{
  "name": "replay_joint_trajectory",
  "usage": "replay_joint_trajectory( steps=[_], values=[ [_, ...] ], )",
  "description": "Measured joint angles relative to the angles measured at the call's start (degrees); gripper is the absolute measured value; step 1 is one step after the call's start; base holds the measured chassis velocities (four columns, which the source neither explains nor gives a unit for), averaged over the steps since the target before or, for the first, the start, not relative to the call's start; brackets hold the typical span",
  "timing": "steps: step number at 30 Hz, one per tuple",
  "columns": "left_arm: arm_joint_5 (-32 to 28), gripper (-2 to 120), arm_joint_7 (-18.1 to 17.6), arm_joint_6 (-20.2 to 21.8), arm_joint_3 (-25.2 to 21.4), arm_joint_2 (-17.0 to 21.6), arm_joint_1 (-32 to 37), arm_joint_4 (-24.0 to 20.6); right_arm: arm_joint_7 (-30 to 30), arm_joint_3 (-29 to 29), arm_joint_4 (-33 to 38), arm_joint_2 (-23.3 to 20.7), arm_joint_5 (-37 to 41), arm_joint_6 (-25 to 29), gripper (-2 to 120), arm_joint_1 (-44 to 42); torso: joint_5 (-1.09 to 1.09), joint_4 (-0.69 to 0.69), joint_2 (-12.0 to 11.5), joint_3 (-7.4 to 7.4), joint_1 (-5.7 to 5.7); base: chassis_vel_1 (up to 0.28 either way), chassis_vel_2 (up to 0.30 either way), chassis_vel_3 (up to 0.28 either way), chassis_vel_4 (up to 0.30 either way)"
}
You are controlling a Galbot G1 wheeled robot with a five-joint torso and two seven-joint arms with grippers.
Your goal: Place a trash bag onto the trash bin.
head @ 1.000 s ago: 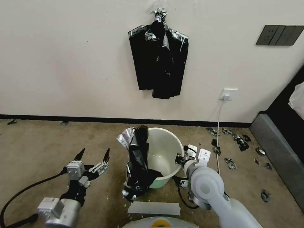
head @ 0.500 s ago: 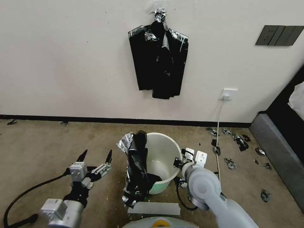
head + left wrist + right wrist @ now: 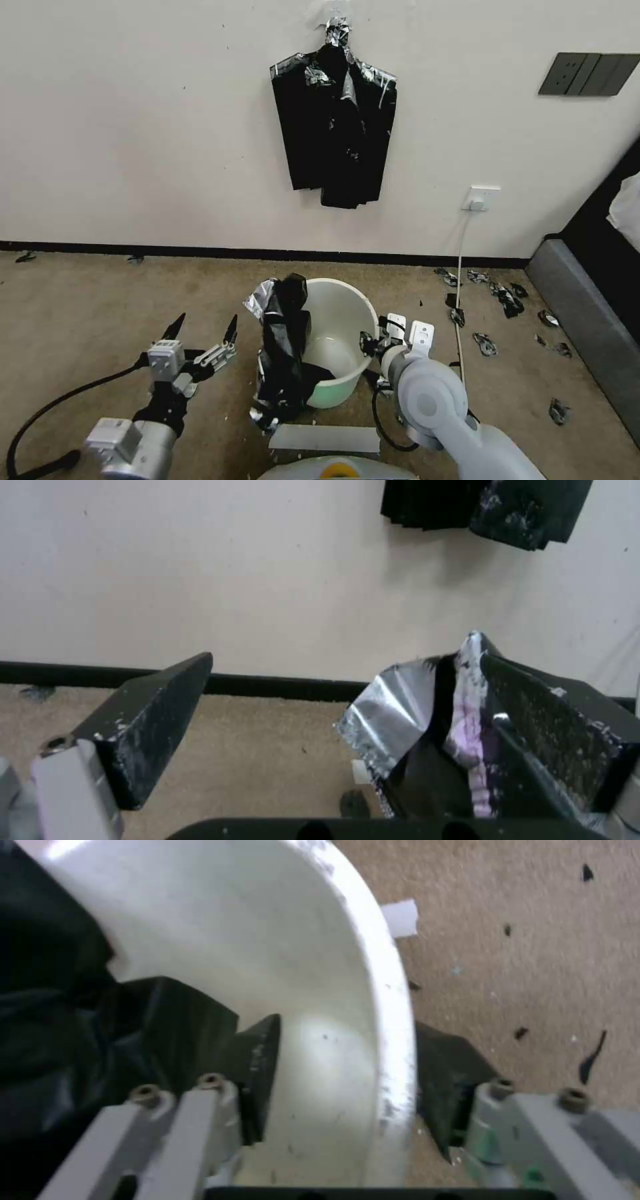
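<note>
my right gripper [image 3: 337, 1075] sits at the right side of the trash bin [image 3: 347, 313], jaws apart and straddling the rolled rim: one finger inside against the cream wall, the other outside over the carpet [image 3: 100, 300]. there is a gap on both sides of the wall, so i am around the rim, not clamped on it, and i hold nothing.

the trash bag [image 3: 283, 347] is on the opposite side. it hangs bunched over the bin's left rim, a crinkled black strip with a silvery flap at the top, its long axis running near-vertical down the outside wall to the floor, with a fold spilling into the near part of the bin's inside. it covers only that left side; most of the mouth is bare, so i judge the lining far from done.

my left gripper [image 3: 203, 330] hovers high over the carpet just left of the bag, fingers spread wide and empty, tips pointing toward the far wall [image 3: 133, 133]. in the left wrist view the silvery flap lies close beside my right-hand finger [image 3: 560, 730], whether touching i cannot tell.

so the left arm is the nearer one to the bag; the bag lies to its right, while the whole width of the bin separates my right fingers from the draped edge.
</note>
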Motion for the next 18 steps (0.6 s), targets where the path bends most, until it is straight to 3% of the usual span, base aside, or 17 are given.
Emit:
replay_joint_trajectory(
  steps=[6,9,10,12,14,16,18],
  values=[
    [-0.28,100,-0.02,0.03,-0.69,-0.16,0.10,-0.36,-1.17,-0.37,0.93,-0.16,-5.12,1.00,74,-0.07,0.00,0.00,0.00,0.00,0.00,0.000,0.000,0.000,0.000],
    [-1.78,100,-0.35,0.03,-2.47,-0.83,-0.18,-1.02,-12.54,-0.49,2.99,-1.74,-18.05,4.11,87,0.74,0.01,-0.01,0.00,0.00,0.00,0.000,0.000,0.000,0.000],
    [-1.78,100,-0.35,0.03,-2.47,-0.83,-0.18,-1.02,-12.54,-0.49,2.99,-1.74,-18.05,4.11,87,0.74,0.01,-0.01,0.00,0.00,0.00,0.000,0.000,0.000,0.000],
    [-2.45,100,-1.95,0.64,-4.60,-1.67,-0.72,-1.76,-22.67,-0.43,5.35,-4.22,-21.13,5.53,96,2.22,0.00,-0.01,0.00,0.00,0.00,0.000,0.000,0.000,0.000],
    [-2.82,100,-3.69,1.74,-6.12,-2.12,-0.93,-2.29,-27.37,-1.72,7.22,-6.39,-18.48,5.79,100,4.26,-0.01,0.00,0.00,0.00,0.00,0.000,0.000,0.000,0.000],
    [-3.02,100,-4.27,2.25,-6.54,-2.08,-0.97,-2.44,-27.74,-2.71,8.27,-7.14,-15.22,5.49,100,5.20,0.00,0.01,0.00,0.00,0.00,0.000,0.000,0.000,0.000],
    [-3.27,100,-4.83,3.04,-7.32,-1.28,-1.24,-2.80,-22.17,-6.14,11.96,-7.14,-3.16,1.40,100,9.53,-0.02,-0.03,0.00,0.00,0.00,0.000,0.000,0.000,0.000]
  ],
)
